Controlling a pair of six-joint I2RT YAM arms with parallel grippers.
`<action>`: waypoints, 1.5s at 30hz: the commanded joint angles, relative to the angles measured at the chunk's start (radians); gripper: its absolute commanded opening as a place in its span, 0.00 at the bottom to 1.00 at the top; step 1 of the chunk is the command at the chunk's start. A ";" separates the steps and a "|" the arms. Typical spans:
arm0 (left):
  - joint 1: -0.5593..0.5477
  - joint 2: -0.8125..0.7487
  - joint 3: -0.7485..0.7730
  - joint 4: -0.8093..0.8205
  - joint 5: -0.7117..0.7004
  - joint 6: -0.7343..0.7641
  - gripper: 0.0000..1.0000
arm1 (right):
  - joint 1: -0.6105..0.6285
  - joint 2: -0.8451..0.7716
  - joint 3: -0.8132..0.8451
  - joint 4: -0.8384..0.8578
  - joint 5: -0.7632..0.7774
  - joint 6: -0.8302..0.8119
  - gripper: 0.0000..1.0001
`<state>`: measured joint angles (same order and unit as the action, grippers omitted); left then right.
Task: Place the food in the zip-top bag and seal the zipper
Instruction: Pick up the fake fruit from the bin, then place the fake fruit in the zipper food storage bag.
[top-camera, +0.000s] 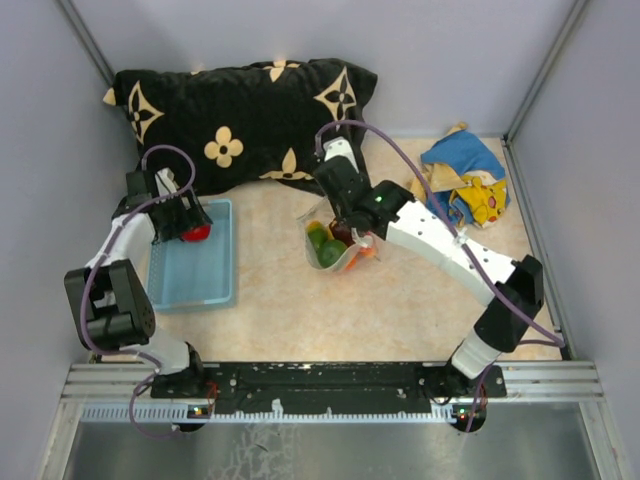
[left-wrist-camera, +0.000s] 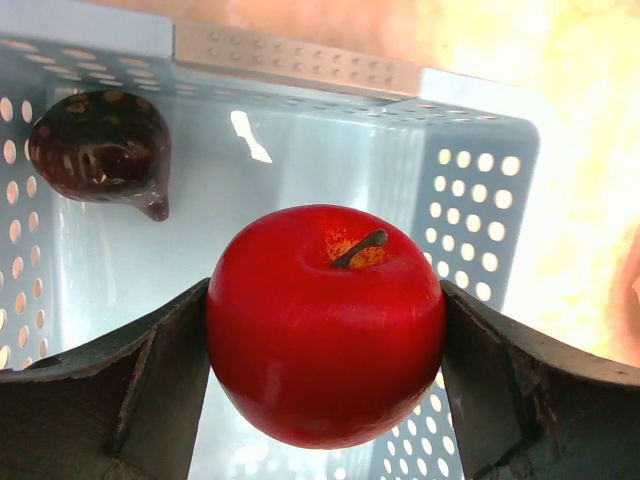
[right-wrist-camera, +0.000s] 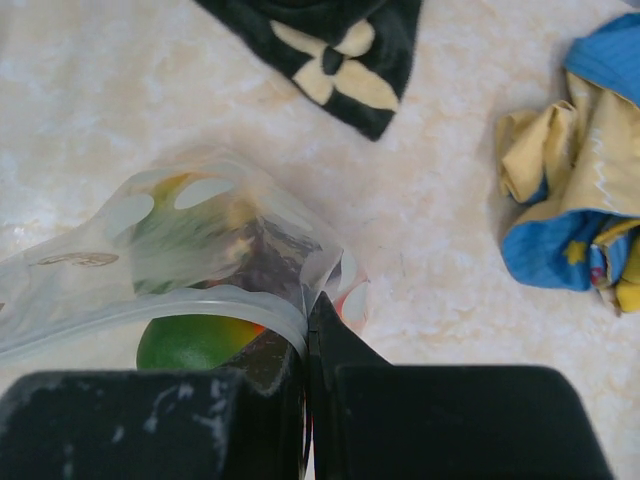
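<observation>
Toy food in the clear zip-top bag (top-camera: 338, 243) on the counter, more at the basket.
Green and orange-red fruits (right-wrist-camera: 190, 342) sit inside the bag, whose pale zipper (right-wrist-camera: 160, 312) is pinched in the right pincer (right-wrist-camera: 306, 340). The left pincer (left-wrist-camera: 325, 340) clamps a glossy red apple (left-wrist-camera: 325, 300), stem up, over the light blue basket (left-wrist-camera: 480, 200), where a dark purple-brown fig (left-wrist-camera: 100, 148) lies.

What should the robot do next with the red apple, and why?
Probably lift the red apple out of the blue basket and move it toward the zip-top bag. The left gripper presses the apple on both sides, and the right gripper pinches the bag's rim.
</observation>
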<state>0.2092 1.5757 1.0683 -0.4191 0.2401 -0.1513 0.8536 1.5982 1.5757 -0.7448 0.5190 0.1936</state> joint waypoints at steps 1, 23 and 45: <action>-0.003 -0.076 -0.018 0.021 0.082 -0.005 0.59 | -0.030 0.013 0.115 -0.103 0.162 0.112 0.00; -0.231 -0.437 -0.133 0.090 0.133 -0.072 0.59 | -0.071 0.148 0.189 -0.267 0.071 0.275 0.00; -0.636 -0.602 -0.352 0.537 0.080 -0.345 0.55 | -0.070 0.107 0.171 -0.151 -0.142 0.244 0.00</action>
<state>-0.3790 0.9627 0.7200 -0.0395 0.3420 -0.4698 0.7868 1.7493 1.7420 -0.9558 0.4110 0.4461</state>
